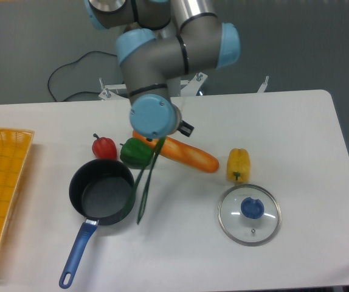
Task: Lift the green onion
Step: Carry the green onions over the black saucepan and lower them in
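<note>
The green onion (pixel 145 182) is a bundle of thin dark green stalks. It runs from under my arm's wrist (pixel 154 117) down and to the left, past the right rim of the black pan (pixel 101 190), to a tip near the table's middle. Its upper end, with the pale part, is hidden under the wrist. My gripper's fingers are hidden behind the wrist too, right above that upper end. I cannot tell whether they are open or shut, but the onion is lifted off the table.
An orange bread loaf (pixel 190 156) and a green bell pepper (pixel 135 152) lie right under the wrist, below the onion's upper part. A red pepper (pixel 104 146) is left of them and a yellow pepper (pixel 238 165) right. A glass lid (pixel 249 214) lies front right. A yellow basket (pixel 1 194) stands at the left edge.
</note>
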Controlling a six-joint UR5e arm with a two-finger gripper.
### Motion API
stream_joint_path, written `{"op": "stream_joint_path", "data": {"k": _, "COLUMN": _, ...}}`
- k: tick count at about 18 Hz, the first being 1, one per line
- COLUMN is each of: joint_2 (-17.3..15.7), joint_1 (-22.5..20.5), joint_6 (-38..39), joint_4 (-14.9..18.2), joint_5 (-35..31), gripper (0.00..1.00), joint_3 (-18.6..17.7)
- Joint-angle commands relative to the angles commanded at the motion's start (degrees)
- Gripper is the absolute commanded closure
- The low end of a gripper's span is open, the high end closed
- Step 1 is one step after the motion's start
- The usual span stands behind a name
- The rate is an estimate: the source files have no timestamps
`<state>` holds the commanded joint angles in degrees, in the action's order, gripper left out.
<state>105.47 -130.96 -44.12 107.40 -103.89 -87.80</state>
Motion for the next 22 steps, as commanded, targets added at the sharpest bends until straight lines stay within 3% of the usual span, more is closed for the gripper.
{"op": "stream_joint_path", "data": {"k": 10, "joint_2": -1.41, "joint_1": 1.94, "joint_6": -0.35, "joint_4": 0.88, "joint_5": 1.32, "gripper": 0.9, "joint_3": 0.0}}
{"op": "stream_joint_path", "data": {"k": 22, "joint_2": -0.1, "joint_1": 3.69, "joint_6": 0.44, "joint_4": 1.85, "joint_5": 1.67, "gripper": 0.9, "joint_3": -0.61}}
